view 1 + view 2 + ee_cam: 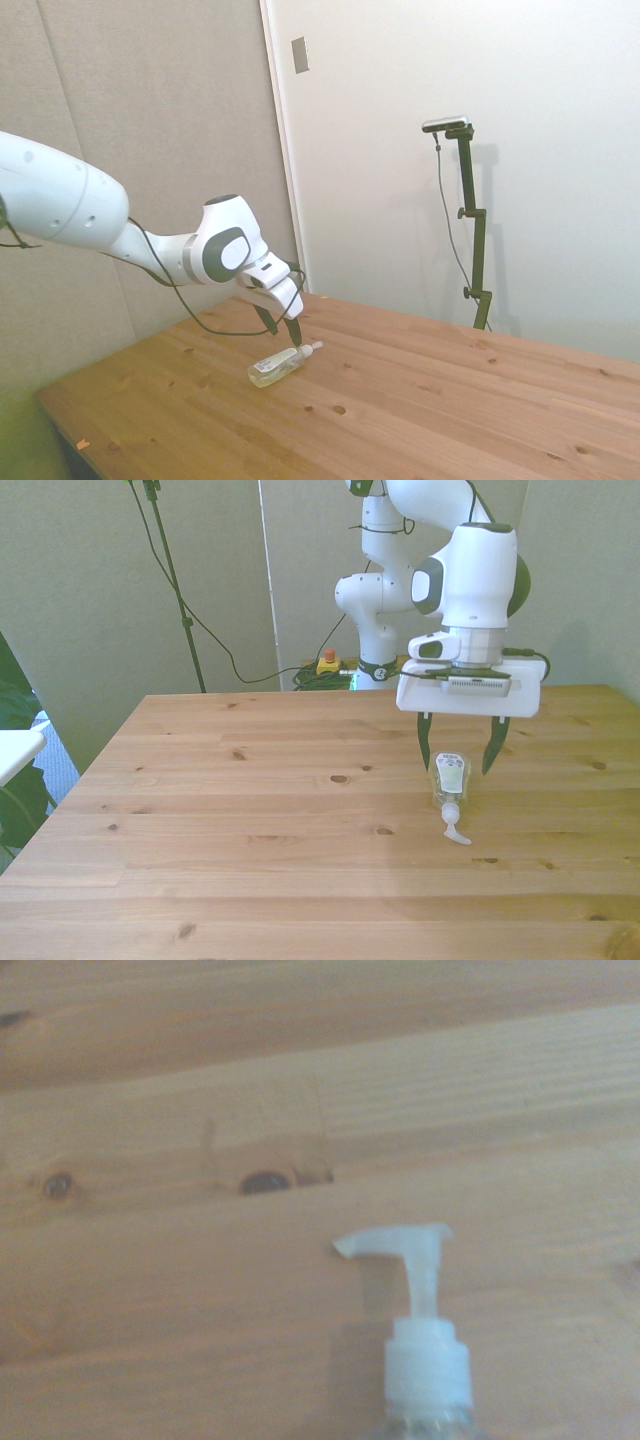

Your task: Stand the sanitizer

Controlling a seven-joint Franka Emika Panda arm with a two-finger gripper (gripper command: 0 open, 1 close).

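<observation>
The sanitizer [451, 780] lies flat on the wooden table [250, 820], a slim clear bottle with yellowish liquid and a white label, its white pump top pointing toward the front view's near edge. In the side view the sanitizer [278, 365] lies near the table's middle-left. My gripper [457, 750] hovers just above the bottle's body, open, one dark finger on each side of it. In the side view the gripper [281, 328] hangs over the bottle without touching it. The wrist view shows the sanitizer's pump head and collar [420, 1310] close up against the wood.
A red-and-yellow button box [327, 663] and cables sit on a wooden stand behind the table's far edge. A white object's corner [15, 748] shows at the front view's left, off the table.
</observation>
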